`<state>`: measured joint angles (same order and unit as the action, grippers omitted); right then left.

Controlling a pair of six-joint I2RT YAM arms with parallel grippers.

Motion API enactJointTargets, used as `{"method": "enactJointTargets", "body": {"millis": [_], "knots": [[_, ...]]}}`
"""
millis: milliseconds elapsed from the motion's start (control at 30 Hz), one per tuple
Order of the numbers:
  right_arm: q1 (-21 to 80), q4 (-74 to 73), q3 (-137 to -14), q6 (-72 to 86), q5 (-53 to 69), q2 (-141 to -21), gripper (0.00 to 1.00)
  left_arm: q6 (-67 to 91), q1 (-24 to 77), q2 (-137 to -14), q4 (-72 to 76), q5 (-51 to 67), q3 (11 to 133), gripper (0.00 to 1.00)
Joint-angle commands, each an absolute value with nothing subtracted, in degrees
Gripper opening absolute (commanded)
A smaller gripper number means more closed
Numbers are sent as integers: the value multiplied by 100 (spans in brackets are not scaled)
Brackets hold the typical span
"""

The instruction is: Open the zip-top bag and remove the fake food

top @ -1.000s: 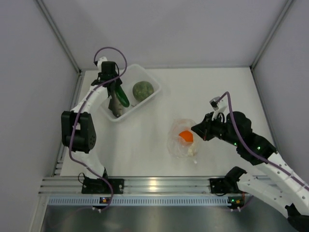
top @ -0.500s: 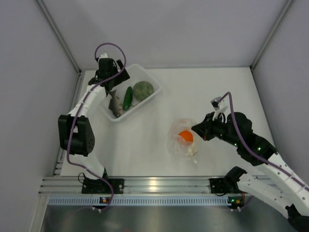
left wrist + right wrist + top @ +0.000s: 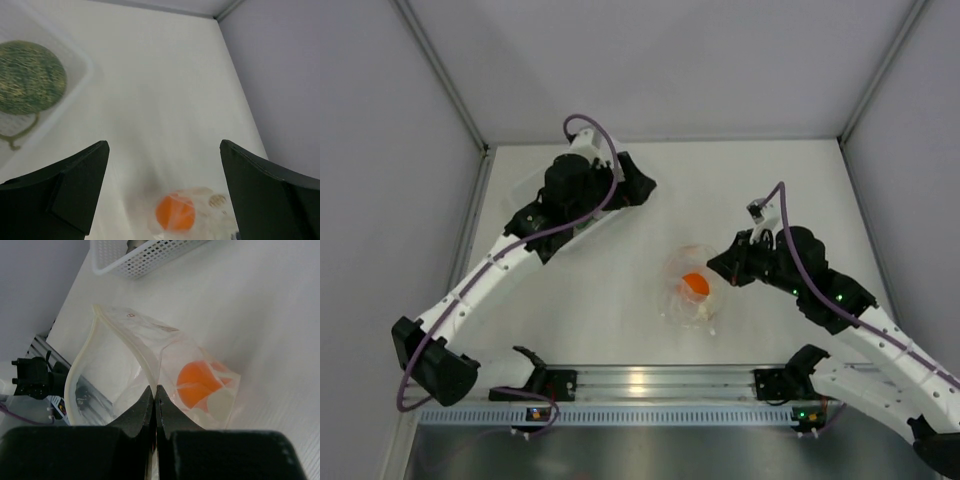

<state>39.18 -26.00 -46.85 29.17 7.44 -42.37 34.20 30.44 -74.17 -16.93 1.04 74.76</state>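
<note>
At the far left of the white table, the left arm reaches over the translucent white perforated plastic basket. The left claw hangs above the table just beside the basket, its two dark fingers spread wide with nothing between them. Inside the basket lies a round pale-green ball with a mottled, cabbage-like skin; the arm hides the rest of the basket in the top view.

Near the middle of the table, well apart from the basket, sits the small clear crinkly plastic zip-top bag. Its zip strip curves in a wide loop, so the mouth gapes. A round orange ball lies inside the bag, touching a small pale disc.

To the right, the right claw is pinched tight on the bag's upper edge, fingers pressed together over the plastic.
</note>
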Motion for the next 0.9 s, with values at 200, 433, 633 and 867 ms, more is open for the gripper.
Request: {"method": "enactJointTargets", "body": {"millis": [200,433,633,867], "knots": [[3850,-2092,-4597,3251,299,-4517,0,3726,5569,-6654,-1267,-1239,6865,90],[3867,-1521,-4158,3726,62,-4412,0,4087,6425,-7126,-220,-1573,6346,45],[3885,-1398,-3683,3893,-200,-3982,0,4227,6513,-7917,-202,-1960,6381,8],[3876,-1468,-3445,3964,-246,-3718,0,4263,6530,-8621,-202,-1942,6460,16]]}}
